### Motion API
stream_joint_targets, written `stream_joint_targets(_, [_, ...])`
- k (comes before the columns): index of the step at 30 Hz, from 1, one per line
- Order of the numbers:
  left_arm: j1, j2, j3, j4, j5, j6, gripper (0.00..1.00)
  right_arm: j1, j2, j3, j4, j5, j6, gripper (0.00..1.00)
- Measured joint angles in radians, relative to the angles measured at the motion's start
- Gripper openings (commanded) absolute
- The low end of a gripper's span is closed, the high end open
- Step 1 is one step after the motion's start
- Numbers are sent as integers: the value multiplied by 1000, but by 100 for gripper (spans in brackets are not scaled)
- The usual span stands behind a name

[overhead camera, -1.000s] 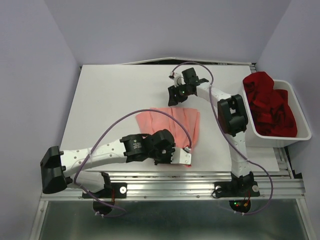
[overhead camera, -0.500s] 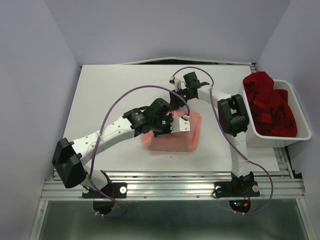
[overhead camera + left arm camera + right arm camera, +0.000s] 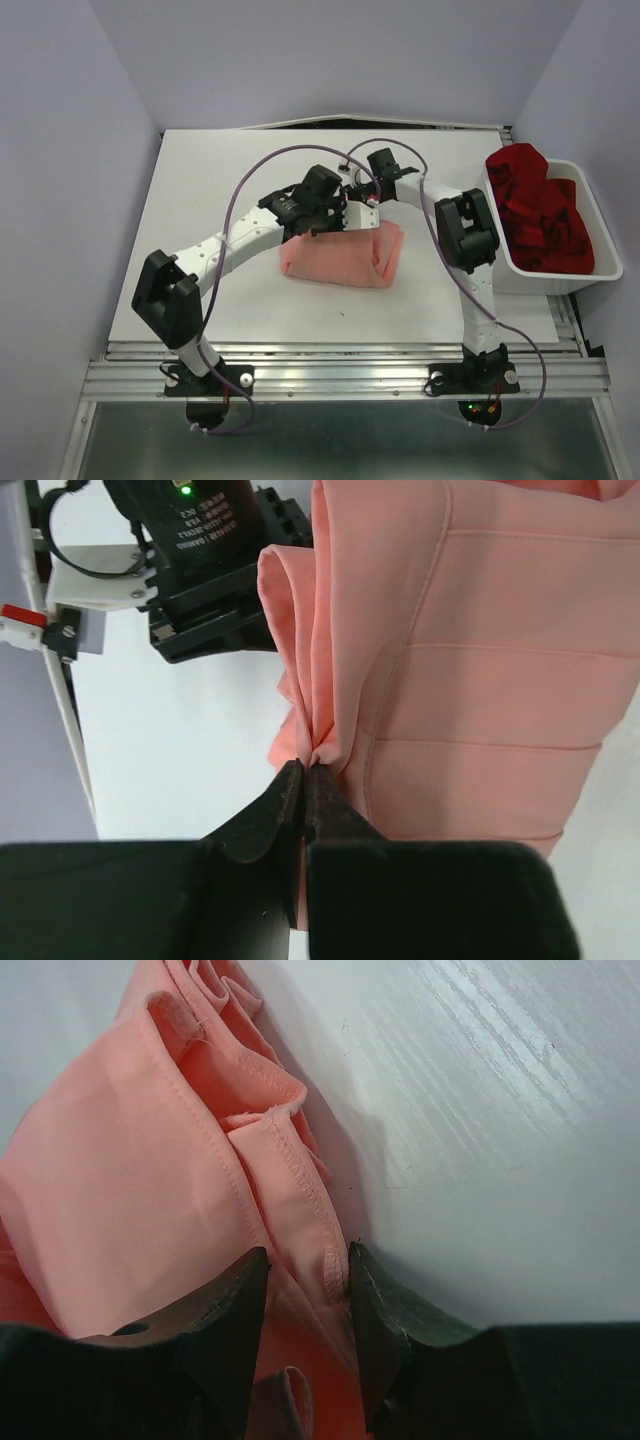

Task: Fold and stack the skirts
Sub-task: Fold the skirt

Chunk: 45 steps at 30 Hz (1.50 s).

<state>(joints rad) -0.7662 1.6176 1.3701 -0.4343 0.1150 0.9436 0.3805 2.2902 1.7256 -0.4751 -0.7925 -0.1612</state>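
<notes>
The salmon-pink skirt (image 3: 340, 256) lies folded over on the white table, its near edge brought up to its far edge. My left gripper (image 3: 347, 213) is at that far edge, shut on a bunched pinch of the skirt's edge (image 3: 318, 742). My right gripper (image 3: 363, 190) is just behind it, and its black body also shows in the left wrist view (image 3: 205, 570). Its jaws stand a little apart with a hemmed fold of the pink skirt (image 3: 300, 1190) filling the gap between them. The deep red skirt (image 3: 535, 205) is heaped in the bin at the right.
The white plastic bin (image 3: 600, 276) stands at the table's right edge. Purple cables loop from both arms over the middle of the table (image 3: 215, 190). The left arm's links stretch diagonally across the table's left half.
My left gripper has carried the skirt's near edge from the front of the table up and over to the far edge, folding the skirt in half. The right gripper has shifted a little.
</notes>
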Motion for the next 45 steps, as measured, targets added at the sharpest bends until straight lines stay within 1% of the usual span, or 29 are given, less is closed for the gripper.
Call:
stream_joint_targets(4, [1,4,0,50,-15,43,0,0,0,-5,-1,-17,0,44])
stream_joint_targets(10, [0,9,-37,172,-38,116,0,0,0,-7,-10,-35,0,44])
stream_joint_targets(15, [3,70,-61,243,-46,149,0,0,0,-7,-16,-43,0,44])
stream_joint_targets(20, [22,132,-69,304,-50,154,0,0,0,-7,-21,-46,0,43])
stream_joint_targets(29, [37,152,-107,422,-66,150,0,0,0,-7,-35,-55,0,43])
stream_joint_targets(34, [37,157,-183,538,-78,151,0,0,2,-2,-43,-48,5,42])
stream_joint_targets(36, [37,157,-209,571,-81,151,0,0,4,13,-53,-30,6,40])
stream_joint_targets(38, [37,157,-232,595,-84,151,0,0,7,37,-63,-1,9,36])
stream_joint_targets(39, [37,157,-240,603,-86,151,0,0,8,55,-72,13,12,31])
stream_joint_targets(40, [37,156,-246,611,-87,151,0,0,9,68,-76,20,12,31])
stream_joint_targets(41, [37,154,-258,626,-89,152,0,0,11,90,-85,26,13,25])
stream_joint_targets(45, [37,134,-305,664,-94,164,0,0,37,176,-106,26,32,23])
